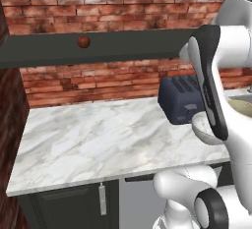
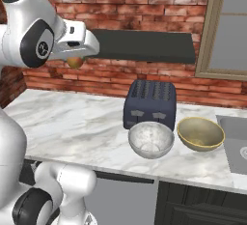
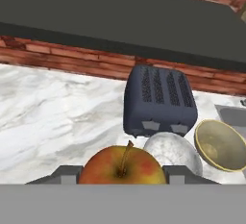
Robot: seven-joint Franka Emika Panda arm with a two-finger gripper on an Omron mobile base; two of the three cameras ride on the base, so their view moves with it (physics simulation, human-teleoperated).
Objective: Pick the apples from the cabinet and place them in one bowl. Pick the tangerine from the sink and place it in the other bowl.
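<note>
The cabinet [image 1: 98, 48], a long dark shelf board, is seen running along the brick wall above the marble table [image 1: 98, 139]; the dark red apple [image 1: 83, 41] is left on it, well to the left. On the table a dark toaster [image 2: 149, 104] stands against the wall, with the pale grey-white bowl [image 2: 151, 139] just in front of it and the tan-olive bowl [image 2: 200, 133] beside that to the right, the sink [image 2: 234, 142] further right at the table's end. The gripper [image 2: 75, 61] is held high, near the shelf's underside and to the left of the toaster, closed on the yellow-orange apple [image 3: 122, 166]. From the hand view the pale bowl lies ahead and below, slightly right of the held fruit, partly hidden behind it; the coming move is judged to turn on carrying the apple rightward, nearer and down over that bowl, clear of the toaster. The held apple is round, yellow-orange with a red blush, brown stem upright. The tangerine cannot be made out.
</note>
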